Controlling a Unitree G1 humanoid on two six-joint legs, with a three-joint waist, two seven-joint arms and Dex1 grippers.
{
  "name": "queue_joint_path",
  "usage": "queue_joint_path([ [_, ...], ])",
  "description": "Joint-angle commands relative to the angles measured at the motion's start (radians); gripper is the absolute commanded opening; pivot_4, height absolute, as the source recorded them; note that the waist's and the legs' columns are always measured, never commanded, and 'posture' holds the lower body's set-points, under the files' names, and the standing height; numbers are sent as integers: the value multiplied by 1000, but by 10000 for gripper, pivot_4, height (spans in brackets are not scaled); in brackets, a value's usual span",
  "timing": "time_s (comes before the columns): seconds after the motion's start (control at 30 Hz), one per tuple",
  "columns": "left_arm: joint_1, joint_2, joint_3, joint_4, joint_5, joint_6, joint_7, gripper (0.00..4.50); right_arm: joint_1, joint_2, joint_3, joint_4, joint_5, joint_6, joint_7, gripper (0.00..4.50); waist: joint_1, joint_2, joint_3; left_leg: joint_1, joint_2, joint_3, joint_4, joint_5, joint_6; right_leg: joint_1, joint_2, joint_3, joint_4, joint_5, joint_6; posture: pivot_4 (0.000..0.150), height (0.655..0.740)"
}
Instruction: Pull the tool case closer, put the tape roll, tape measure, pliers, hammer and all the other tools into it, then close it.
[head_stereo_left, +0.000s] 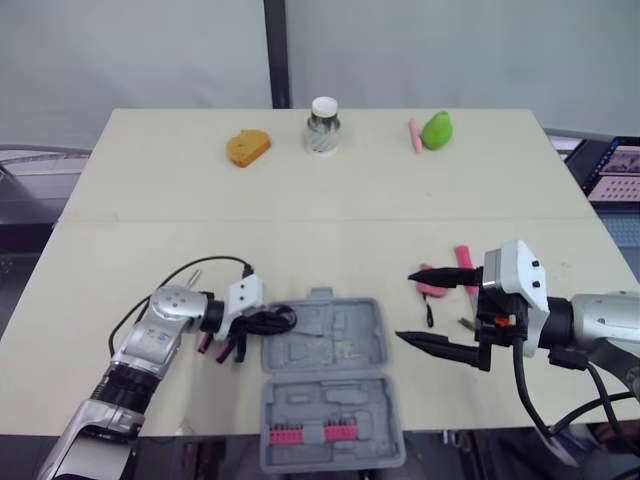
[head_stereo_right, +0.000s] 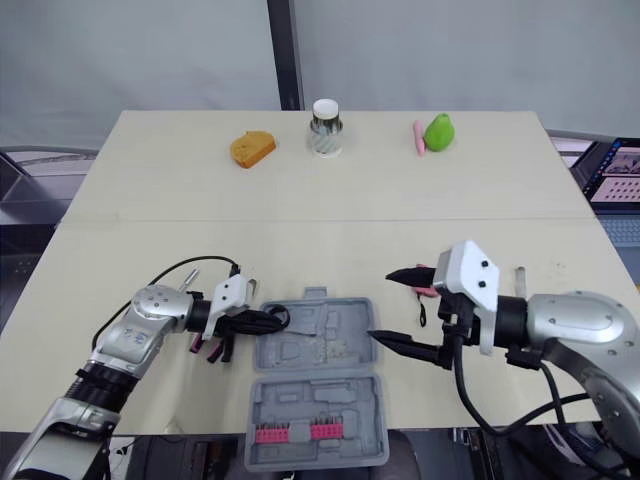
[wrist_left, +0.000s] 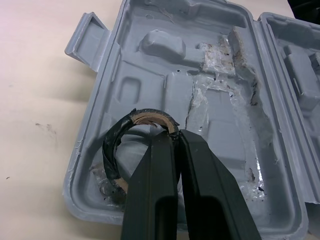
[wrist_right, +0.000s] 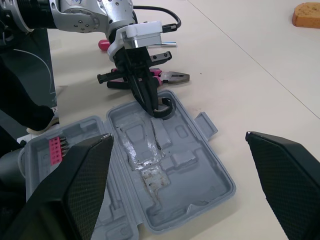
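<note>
The grey tool case (head_stereo_left: 345, 322) lies open near the table's front, its lid (head_stereo_left: 335, 405) folded toward me with pink bits (head_stereo_left: 310, 433) in it. My left gripper (head_stereo_left: 284, 321) is shut on a black tape roll (wrist_left: 114, 145), holding it over the tray's left end. Pink-handled pliers (wrist_right: 167, 77) lie on the table just left of the case, under that arm. My right gripper (head_stereo_left: 406, 305) hovers open at the case's right edge. Behind it lie pink-handled tools (head_stereo_left: 436, 288), partly hidden by the fingers.
Along the far edge of the table stand a slice of bread, a white-lidded jar (head_stereo_left: 323, 126), a green pear (head_stereo_left: 436, 130) and a pink stick (head_stereo_left: 414, 135). A laptop (head_stereo_left: 615, 170) sits off the table's right side.
</note>
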Motion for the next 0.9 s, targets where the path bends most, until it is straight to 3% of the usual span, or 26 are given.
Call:
queue_joint_path([
  [0.03,-14,15,1,-7,17,-16,1,257,-1,8,-22,-32,10,-24,-16,45000,0,0,0,0,0,0,0,0,0,0,0,0,0,0,0,1500,7400],
  [0.6,-27,18,-5,7,37,-30,-25,257,-4,20,-19,-35,7,-24,-23,45000,0,0,0,0,0,0,0,0,0,0,0,0,0,0,0,1500,7400],
  [0.73,-32,16,1,3,31,-26,-26,14038,-6,21,-17,-34,7,-25,-25,45000,0,0,0,0,0,0,0,0,0,0,0,0,0,0,0,1500,7400],
  [0.9,-34,24,12,-26,14,-2,-34,14038,-11,23,-12,-33,8,-26,-27,45000,0,0,0,0,0,0,0,0,0,0,0,0,0,0,0,1500,7400],
])
